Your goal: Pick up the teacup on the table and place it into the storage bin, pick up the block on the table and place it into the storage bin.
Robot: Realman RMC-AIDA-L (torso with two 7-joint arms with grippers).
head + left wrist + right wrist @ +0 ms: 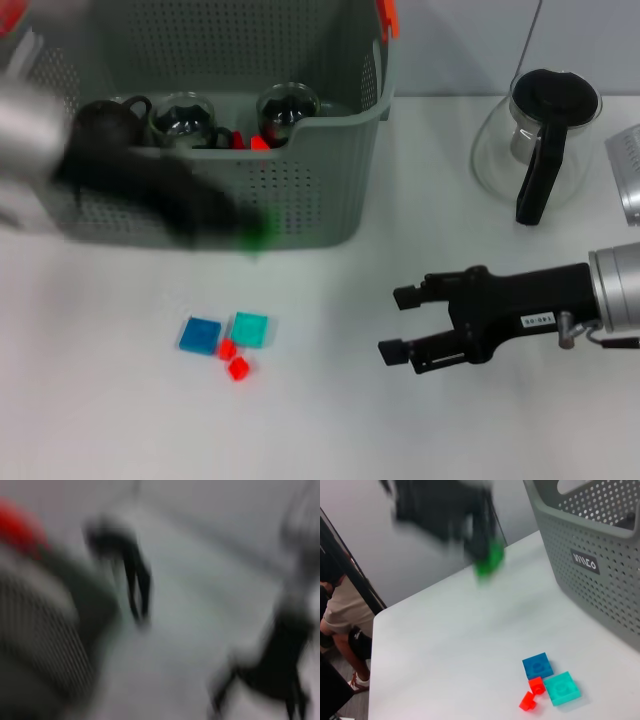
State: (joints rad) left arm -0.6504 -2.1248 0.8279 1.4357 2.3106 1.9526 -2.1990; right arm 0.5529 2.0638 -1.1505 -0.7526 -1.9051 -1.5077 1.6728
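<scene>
The grey-green perforated storage bin (300, 190) stands at the back left and also shows in the right wrist view (600, 585) with its black label. Inside it are glass teacups (288, 108) and a dark pot (105, 120). My left gripper (240, 228) is motion-blurred in front of the bin's front wall, shut on a small green block (257, 235). The right wrist view shows it too (482, 555), with the green block (488, 562) above the table. My right gripper (393, 325) is open and empty, low over the table at the right.
A blue block (201, 334), a teal block (250, 329) and two small red blocks (233, 359) lie on the table in front of the bin. A glass kettle (540, 130) with a black lid and handle stands at the back right. A person sits beyond the table's edge (340, 615).
</scene>
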